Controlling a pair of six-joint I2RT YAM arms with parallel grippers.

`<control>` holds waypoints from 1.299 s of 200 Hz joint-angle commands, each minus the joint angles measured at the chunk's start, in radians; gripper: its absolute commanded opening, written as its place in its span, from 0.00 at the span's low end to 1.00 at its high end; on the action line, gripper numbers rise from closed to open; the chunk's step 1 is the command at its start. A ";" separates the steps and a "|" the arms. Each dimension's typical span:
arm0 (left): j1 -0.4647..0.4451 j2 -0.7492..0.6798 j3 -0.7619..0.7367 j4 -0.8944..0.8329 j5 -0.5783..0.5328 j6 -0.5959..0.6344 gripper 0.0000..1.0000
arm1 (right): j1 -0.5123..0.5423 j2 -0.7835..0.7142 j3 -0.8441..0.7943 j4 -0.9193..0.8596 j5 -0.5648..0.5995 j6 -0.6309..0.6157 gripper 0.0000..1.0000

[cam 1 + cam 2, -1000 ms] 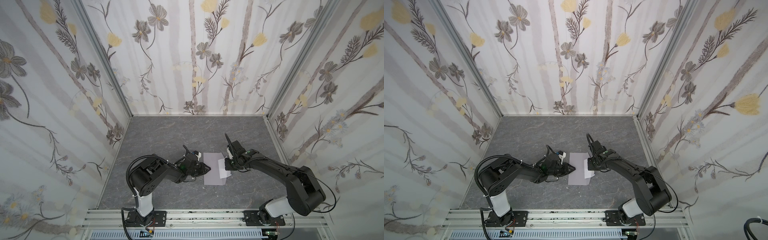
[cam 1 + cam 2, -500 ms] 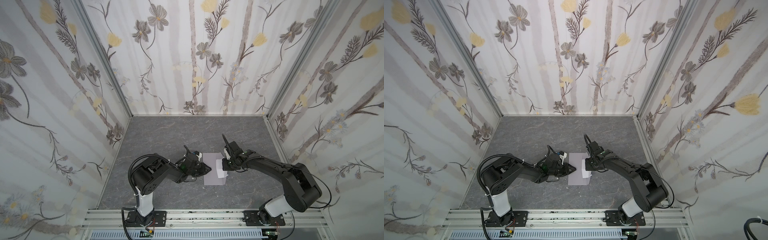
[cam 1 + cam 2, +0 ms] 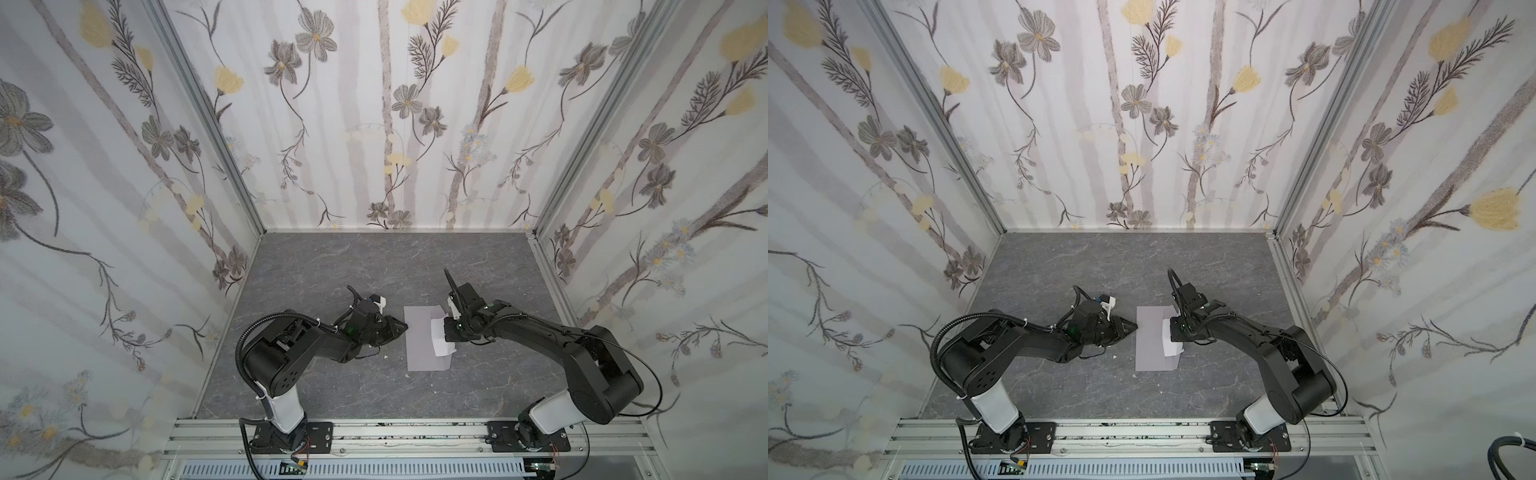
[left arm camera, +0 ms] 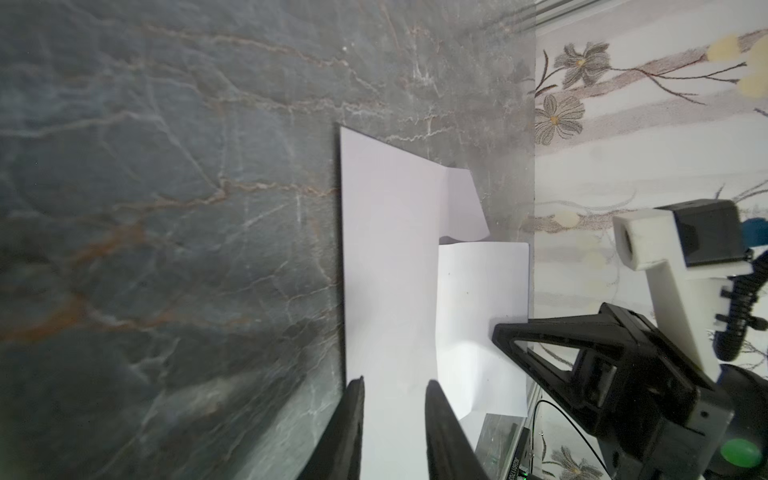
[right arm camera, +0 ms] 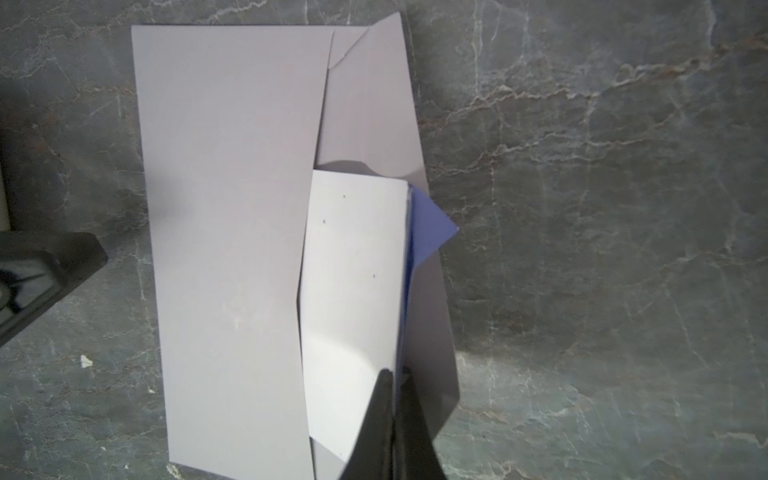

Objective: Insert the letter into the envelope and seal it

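**Letter partway into the envelope**

The envelope (image 3: 419,345) (image 3: 1150,345) lies flat on the grey marbled bench (image 3: 332,257), and everything else sits close about it. Its flap (image 5: 365,104) is folded out, open, on the long side nearest the right arm.

The letter (image 5: 353,270) (image 3: 439,341) is tucked partway under the envelope's front panel. The rest of it, white with a blue face showing along one folded edge, lies over the open flap.

The right tool (image 5: 395,372) (image 3: 1174,332) is at the flap side of the envelope, its jaws pressed together and pinching the letter's outer edge.

The left tool (image 4: 395,384) (image 3: 402,328) is at the opposite long side of the envelope. Its jaws are partly spread, with the tips over the envelope's edge. Whether they press on the paper I cannot tell.

A small white scrap (image 5: 85,360) lies on the bench just beside that same side of the envelope.
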 commanded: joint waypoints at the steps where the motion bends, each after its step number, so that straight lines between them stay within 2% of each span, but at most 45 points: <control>1: 0.005 0.021 -0.003 -0.016 -0.007 -0.009 0.27 | 0.001 0.001 0.002 0.020 0.013 0.007 0.00; 117: -0.057 0.108 0.052 -0.017 0.025 -0.035 0.25 | 0.001 0.015 0.006 0.043 0.000 0.013 0.00; 260: -0.061 0.134 0.083 -0.017 0.034 -0.037 0.24 | 0.016 0.057 0.004 0.116 -0.039 0.028 0.00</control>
